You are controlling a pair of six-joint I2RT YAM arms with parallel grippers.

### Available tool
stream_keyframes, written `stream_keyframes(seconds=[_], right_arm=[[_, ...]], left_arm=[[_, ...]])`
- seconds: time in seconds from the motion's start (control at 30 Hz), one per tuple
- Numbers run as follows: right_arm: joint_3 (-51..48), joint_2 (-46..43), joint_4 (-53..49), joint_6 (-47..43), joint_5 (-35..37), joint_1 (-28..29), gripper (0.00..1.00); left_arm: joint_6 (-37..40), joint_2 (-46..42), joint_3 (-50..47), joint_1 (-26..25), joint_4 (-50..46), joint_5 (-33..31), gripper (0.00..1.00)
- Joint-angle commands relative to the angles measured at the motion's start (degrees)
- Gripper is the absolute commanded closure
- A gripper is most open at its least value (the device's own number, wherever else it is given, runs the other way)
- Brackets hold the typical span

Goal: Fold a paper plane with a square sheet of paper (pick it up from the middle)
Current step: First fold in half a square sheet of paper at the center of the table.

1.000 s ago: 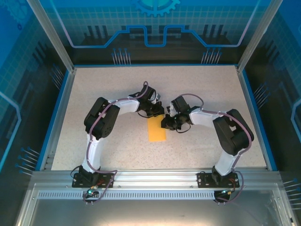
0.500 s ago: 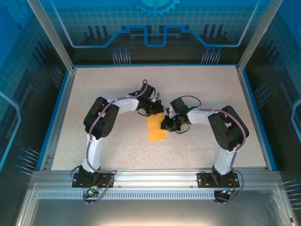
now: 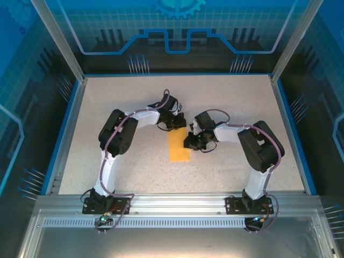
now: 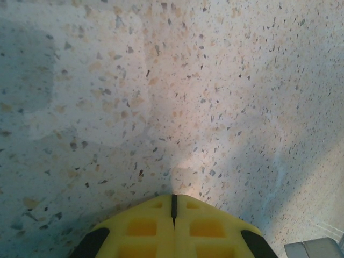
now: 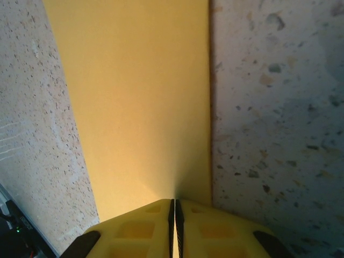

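The sheet of paper [image 3: 179, 146] lies flat near the middle of the tabletop [image 3: 242, 102], folded into a narrow rectangle with its short end toward the near edge. So I judge that only the first lengthwise fold is done. The pointed nose and the wings are not yet made.

The left tool [image 4: 173, 207] is fully closed and holds nothing, over bare tabletop beside the far end of the paper. The right tool [image 5: 173, 207] is slightly open, with its tips on or just above the paper near its right edge. I cannot tell which.
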Motion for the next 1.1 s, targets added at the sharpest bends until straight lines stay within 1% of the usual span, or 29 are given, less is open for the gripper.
stream_keyframes(seconds=[0.0,0.17,0.43,0.6,0.8,0.87,1.0,1.07], right_arm=[[-0.92,-2.22,-1.35,0.30,-0.09,-0.83,0.86],[2.57,-3.45,0.46,1.23,1.65,-2.34,0.86],[9.48,4.11,-1.77,1.61,4.35,-2.83,0.87],[11.13,7.87,-1.83,2.01,2.73,-2.78,0.87],[10.61,8.74,-2.44,1.33,1.31,-2.04,0.86],[10.34,8.83,-2.56,1.41,1.64,-1.99,0.86],[10.43,8.99,-2.18,1.83,2.29,-2.12,0.87],[10.60,9.09,-1.88,2.15,2.38,-2.08,0.87]], left_arm=[[1.63,2.58,1.08,0.24,-2.44,-1.84,1.00],[1.76,2.60,0.58,0.22,-2.53,-1.84,1.00],[1.93,2.68,0.28,0.30,-2.71,-1.71,1.00],[2.00,2.68,0.73,0.28,-3.05,-1.68,1.00],[1.95,2.18,1.55,0.27,-3.21,-0.88,1.00],[1.82,1.23,2.16,0.25,-3.32,0.52,0.98],[0.61,-2.49,1.97,0.26,-1.11,4.62,0.89],[-0.01,-4.02,1.33,0.27,-0.09,5.60,0.86]])
